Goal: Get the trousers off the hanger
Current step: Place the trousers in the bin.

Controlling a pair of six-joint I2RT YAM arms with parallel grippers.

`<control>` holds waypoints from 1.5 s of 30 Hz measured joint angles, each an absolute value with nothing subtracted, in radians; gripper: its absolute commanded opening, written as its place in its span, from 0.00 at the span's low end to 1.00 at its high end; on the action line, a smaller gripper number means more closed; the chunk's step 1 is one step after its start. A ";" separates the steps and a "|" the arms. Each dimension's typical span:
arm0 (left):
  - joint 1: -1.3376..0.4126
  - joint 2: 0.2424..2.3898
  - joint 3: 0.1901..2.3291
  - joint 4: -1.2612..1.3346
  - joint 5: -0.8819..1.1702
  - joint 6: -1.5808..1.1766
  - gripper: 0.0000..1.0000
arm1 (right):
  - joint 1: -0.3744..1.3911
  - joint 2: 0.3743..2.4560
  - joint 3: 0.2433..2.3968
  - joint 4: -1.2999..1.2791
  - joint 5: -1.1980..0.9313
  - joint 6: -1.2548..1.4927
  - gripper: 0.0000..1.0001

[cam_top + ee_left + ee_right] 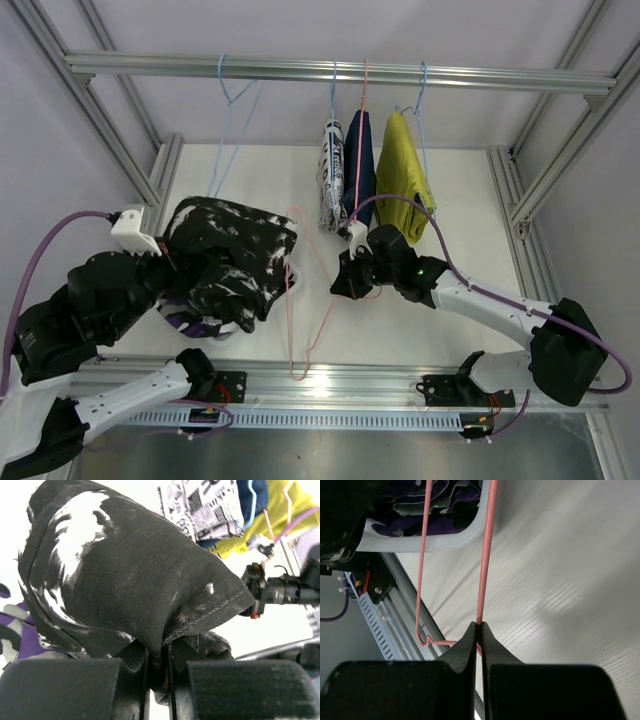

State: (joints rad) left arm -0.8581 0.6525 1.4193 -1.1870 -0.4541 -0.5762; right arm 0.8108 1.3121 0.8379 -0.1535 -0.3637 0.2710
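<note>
My left gripper [159, 665] is shut on a fold of the black white-speckled trousers [232, 262], holding them bunched above a white basket [291, 277]. The purple-white-black patterned trousers [196, 323] lie in that basket. In the top view the cloth hides the left fingers. My right gripper [347, 283] is shut on the wire of a bare pink hanger [291, 335], which also shows in the right wrist view [487, 555]. A corner of the hanger is low by the table's front edge. The white dark-printed trousers [331, 175], navy trousers [358, 160] and yellow trousers [403, 180] hang on the rail.
A bare blue hanger [232, 110] hangs at the left of the metal rail [300, 70]. Frame posts stand at both sides. An aluminium rail with cable duct [385, 610] runs along the table's near edge beside the basket rim [445, 541].
</note>
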 measured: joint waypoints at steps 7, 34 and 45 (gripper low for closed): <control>-0.858 0.590 1.367 -1.172 -0.548 -0.610 0.00 | 0.789 1.288 0.832 -0.168 -0.336 0.271 0.00; -0.858 0.540 1.131 -1.091 -0.615 -0.704 0.05 | 0.719 1.288 0.784 -0.149 -0.324 0.277 0.00; -0.858 0.634 1.082 -0.951 -0.741 -0.724 0.26 | 0.719 1.286 0.780 -0.142 -0.329 0.277 0.00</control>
